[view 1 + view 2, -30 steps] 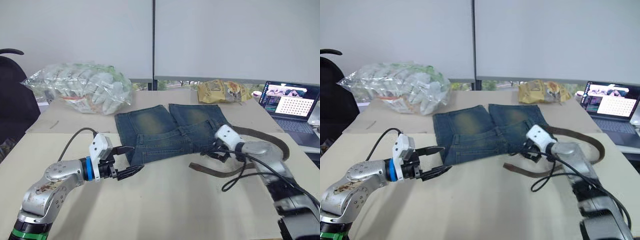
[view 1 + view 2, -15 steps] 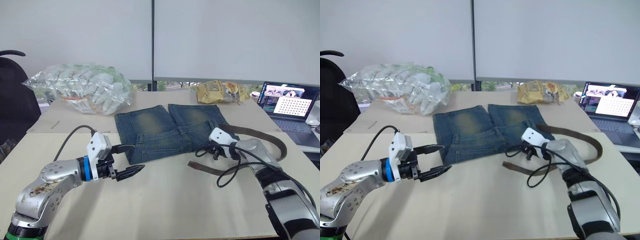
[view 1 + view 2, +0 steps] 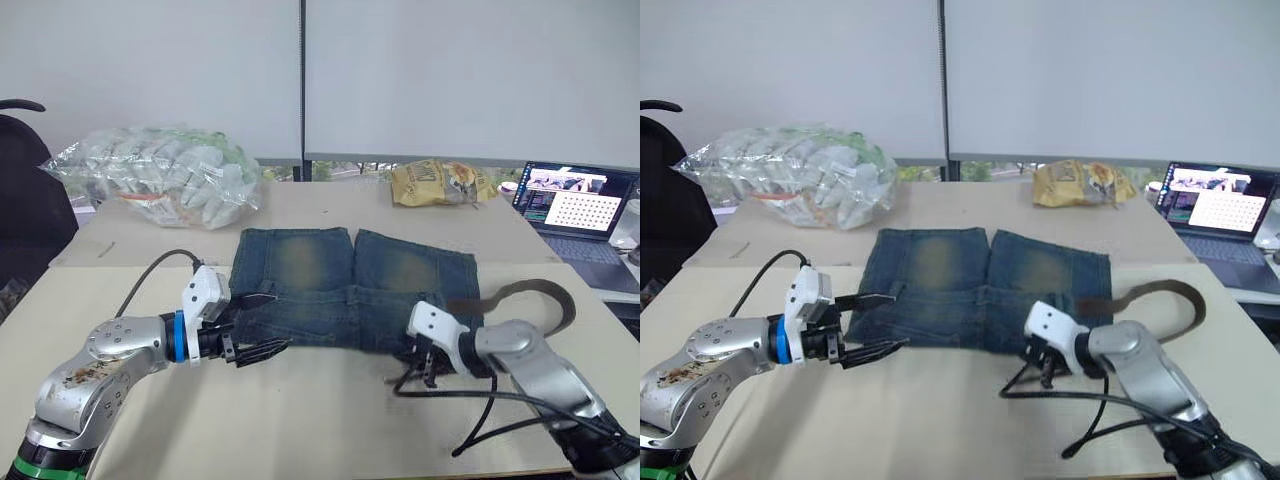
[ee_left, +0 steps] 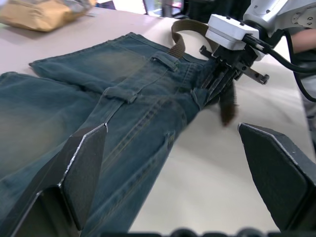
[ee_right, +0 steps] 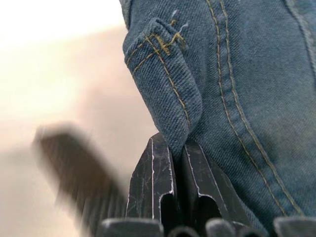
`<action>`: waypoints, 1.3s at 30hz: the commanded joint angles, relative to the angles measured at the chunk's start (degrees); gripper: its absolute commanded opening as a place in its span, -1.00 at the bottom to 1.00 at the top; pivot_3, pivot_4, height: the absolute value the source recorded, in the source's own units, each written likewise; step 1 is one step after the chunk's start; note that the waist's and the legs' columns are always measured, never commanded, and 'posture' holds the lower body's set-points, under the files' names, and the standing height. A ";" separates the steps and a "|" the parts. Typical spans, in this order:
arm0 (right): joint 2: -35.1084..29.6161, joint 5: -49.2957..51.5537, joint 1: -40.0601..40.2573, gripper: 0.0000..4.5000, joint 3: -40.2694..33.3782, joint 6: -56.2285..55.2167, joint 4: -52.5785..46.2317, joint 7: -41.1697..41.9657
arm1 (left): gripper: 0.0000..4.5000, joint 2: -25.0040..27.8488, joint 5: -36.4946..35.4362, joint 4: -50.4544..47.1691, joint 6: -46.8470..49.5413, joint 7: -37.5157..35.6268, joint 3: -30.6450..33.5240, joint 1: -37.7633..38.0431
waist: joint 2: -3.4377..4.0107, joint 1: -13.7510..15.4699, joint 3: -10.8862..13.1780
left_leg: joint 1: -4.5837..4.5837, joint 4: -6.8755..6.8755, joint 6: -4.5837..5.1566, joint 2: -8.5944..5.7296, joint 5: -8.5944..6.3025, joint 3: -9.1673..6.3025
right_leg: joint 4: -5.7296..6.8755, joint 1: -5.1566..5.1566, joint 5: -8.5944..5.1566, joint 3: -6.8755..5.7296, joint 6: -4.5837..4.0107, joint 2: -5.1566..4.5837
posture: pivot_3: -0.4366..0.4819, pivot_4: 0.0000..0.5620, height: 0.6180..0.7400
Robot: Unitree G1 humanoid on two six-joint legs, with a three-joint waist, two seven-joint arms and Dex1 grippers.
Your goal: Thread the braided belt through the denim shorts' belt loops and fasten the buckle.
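denim shorts (image 3: 340, 285) pinched at near edge by right gripper (image 5: 175, 153).

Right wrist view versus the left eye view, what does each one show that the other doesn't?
Right wrist view alone: the right gripper pinching a fold of the denim shorts, just below some yellow stitching.

Left eye view alone: the open left gripper at the shorts' other end, the whole shorts spread on the table, a plastic bag, a yellow packet, a laptop.

Both: the shorts, the right gripper shut on them, and the braided belt beside it.
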 commanded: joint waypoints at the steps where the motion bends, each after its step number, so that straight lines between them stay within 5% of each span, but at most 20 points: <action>1: -0.64 0.40 -0.44 -0.99 -2.10 -0.18 -3.57 -2.02 | 1.00 1.27 -1.32 -2.41 0.60 -1.31 -0.33 -0.99 | -0.03 0.02 0.01 | 0.02 0.01 -0.01 0.01 0.02 0.00 | 0.00 0.01 0.02 0.00 0.01 0.01 | -0.05 -0.47 1.00; 11: -12.00 13.97 7.23 0.57 -21.43 -1.89 -4.79 8.86 | 1.00 1.16 -1.90 -3.55 0.75 -5.74 -5.70 -3.69 | -0.04 1.49 0.03 | -0.09 -0.01 0.05 -0.02 0.07 -0.01 | -0.05 0.00 0.01 -0.02 0.04 -0.01 | -0.05 -0.47 1.00; 18: -18.26 15.53 17.69 0.57 -23.23 -8.29 -6.68 15.05 | 1.00 0.87 2.55 -0.43 -3.81 -12.06 -12.69 -7.30 | -0.05 1.38 0.03 | 0.00 0.03 0.06 0.00 0.08 0.01 | -0.04 0.04 0.02 -0.05 0.05 0.00 | -0.05 -0.47 1.00; 28: -16.53 8.63 15.74 0.57 -13.40 -14.00 -4.68 10.15 | 1.00 -0.98 7.12 3.50 -8.55 -16.08 -16.56 -10.55 | -0.06 1.52 0.03 | 0.08 0.00 0.11 0.01 0.11 0.09 | -0.03 0.07 0.02 0.02 0.06 0.02 | -0.05 -0.47 1.00; 39: -16.48 8.33 12.96 -0.99 -10.71 -14.67 -2.13 9.46 | 1.00 -3.15 7.66 4.29 -8.19 -14.15 -16.25 -10.01 | -0.06 1.60 0.03 | 0.08 0.03 0.11 0.01 0.11 0.06 | 0.00 0.10 0.03 0.02 0.07 0.03 | -0.05 -0.47 1.00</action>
